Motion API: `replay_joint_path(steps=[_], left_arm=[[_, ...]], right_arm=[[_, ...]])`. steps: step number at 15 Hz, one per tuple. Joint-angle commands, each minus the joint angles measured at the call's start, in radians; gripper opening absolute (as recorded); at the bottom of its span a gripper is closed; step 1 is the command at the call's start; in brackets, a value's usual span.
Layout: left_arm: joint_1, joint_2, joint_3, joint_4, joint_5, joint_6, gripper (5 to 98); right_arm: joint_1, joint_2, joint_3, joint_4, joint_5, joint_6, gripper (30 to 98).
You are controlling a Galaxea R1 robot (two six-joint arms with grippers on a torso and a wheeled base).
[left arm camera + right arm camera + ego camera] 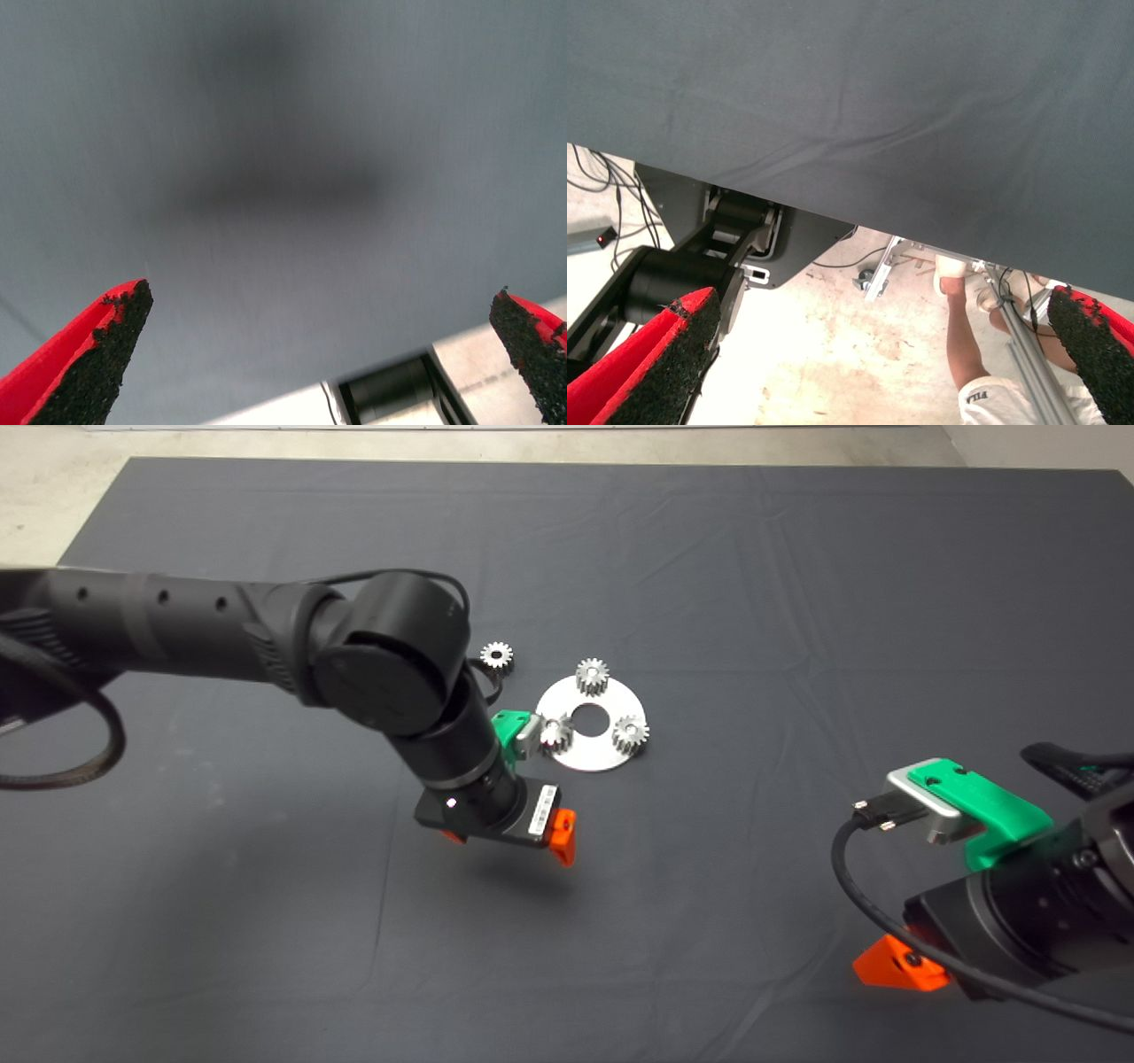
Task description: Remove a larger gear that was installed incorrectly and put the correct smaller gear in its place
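Dark mat (pixel 709 558) fills the table, and across it from the left comes the left gripper (pixel 509 841), hovering low with red fingers (pixel 97 354) spread wide on nothing. Parked near right, the right gripper (pixel 899 965) is also spread apart. Silver disc (pixel 592 757) carries three gears; which is the larger gear I cannot tell. One smaller gear (pixel 496 656) lies loose, just upper left of the disc. My read: the swap is underway, and next comes a careful descent onto a gear.

Dark mat (pixel 709 558) w/ silver disc (pixel 595 755) & loose smaller gear (pixel 496 656) on it.
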Motion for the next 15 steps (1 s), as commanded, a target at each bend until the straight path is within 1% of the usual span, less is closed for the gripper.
replay_joint_path(steps=[1, 2, 3, 4, 5, 8, 10, 12, 13, 15], left_arm=[[-0.01, 0.072, -0.081, 0.08, 0.068, 0.027, 98.2], [-0.009, 0.099, -0.109, 0.087, 0.096, 0.028, 98.2], [-0.01, 0.13, -0.15, 0.09, 0.115, 0.031, 98.2], [-0.01, 0.146, -0.197, 0.09, 0.127, 0.037, 98.2], [-0.01, 0.148, -0.218, 0.088, 0.128, 0.047, 98.2], [-0.01, 0.157, -0.244, 0.087, 0.127, 0.05, 98.2], [-0.01, 0.161, -0.265, 0.088, 0.131, 0.057, 98.2], [-0.01, 0.167, -0.289, 0.084, 0.127, 0.089, 98.2], [-0.01, 0.179, -0.314, 0.084, 0.127, 0.1, 98.2], [-0.01, 0.203, -0.368, 0.082, 0.127, 0.14, 98.2]], right_arm=[[-0.004, -0.006, 0.002, -0.004, -0.109, -0.009, 97.7], [-0.008, -0.006, 0.002, -0.004, -0.109, -0.009, 97.7], [-0.008, -0.006, 0.002, -0.004, -0.109, -0.009, 97.7], [-0.008, -0.005, 0.002, -0.004, -0.109, -0.009, 97.7], [-0.01, -0.005, 0.002, -0.004, -0.108, -0.009, 97.7], [-0.01, -0.002, 0.002, -0.004, -0.109, -0.009, 97.7], [-0.01, -0.002, 0.002, -0.004, -0.108, -0.009, 97.7], [-0.01, -0.002, 0.002, -0.004, -0.108, -0.009, 97.7], [-0.011, -0.002, 0.002, -0.004, -0.108, -0.009, 97.7], [-0.016, -0.002, 0.002, -0.004, -0.108, -0.009, 97.7]])
